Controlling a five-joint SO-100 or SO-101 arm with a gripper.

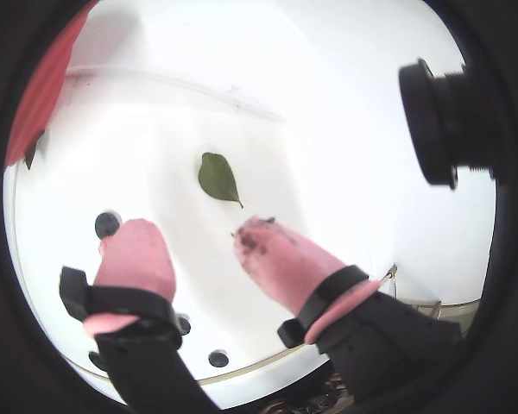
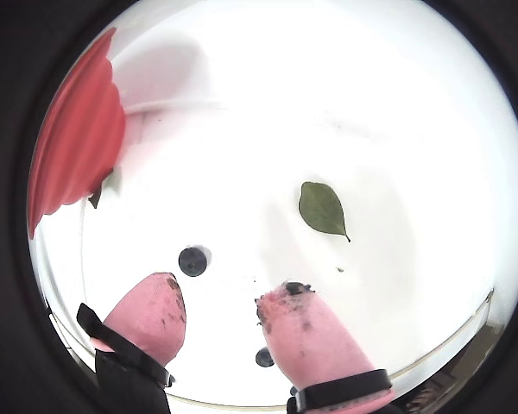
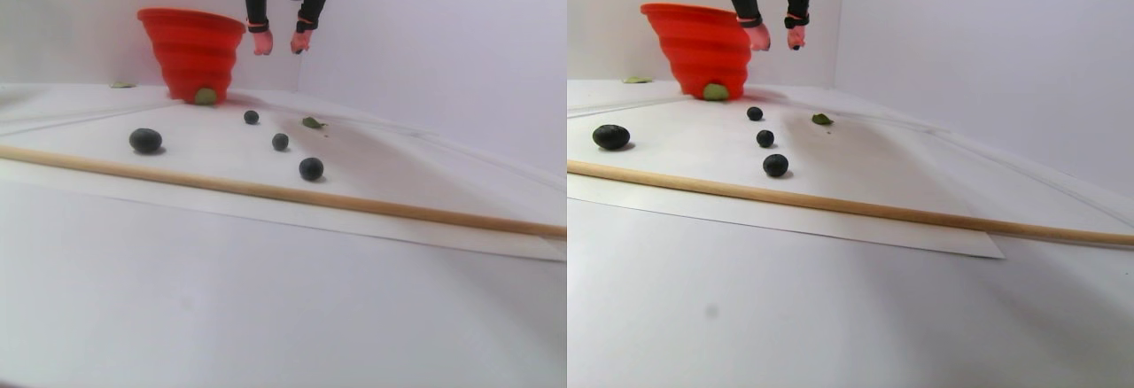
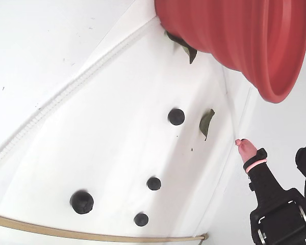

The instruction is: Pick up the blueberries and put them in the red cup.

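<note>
The red cup (image 3: 193, 51) stands at the back left of the white sheet, and its rim shows at top right in the fixed view (image 4: 234, 35). Several blueberries lie on the sheet: a larger one (image 3: 145, 140) at the left and three smaller ones in a row (image 3: 252, 117) (image 3: 280, 142) (image 3: 311, 169). In the fixed view they are spread below the cup (image 4: 176, 117) (image 4: 153, 183) (image 4: 82, 201). My gripper (image 3: 282, 44) hangs high in the air just right of the cup's rim. It is open (image 1: 192, 231) (image 2: 224, 293), with nothing between its pink fingertips (image 2: 155, 310).
A green leaf (image 1: 218, 177) (image 4: 206, 122) lies on the sheet below the gripper. Another leaf (image 4: 186, 48) sits at the cup's base. A thin wooden rod (image 3: 266, 191) runs along the sheet's near edge. White walls close in behind and to the right.
</note>
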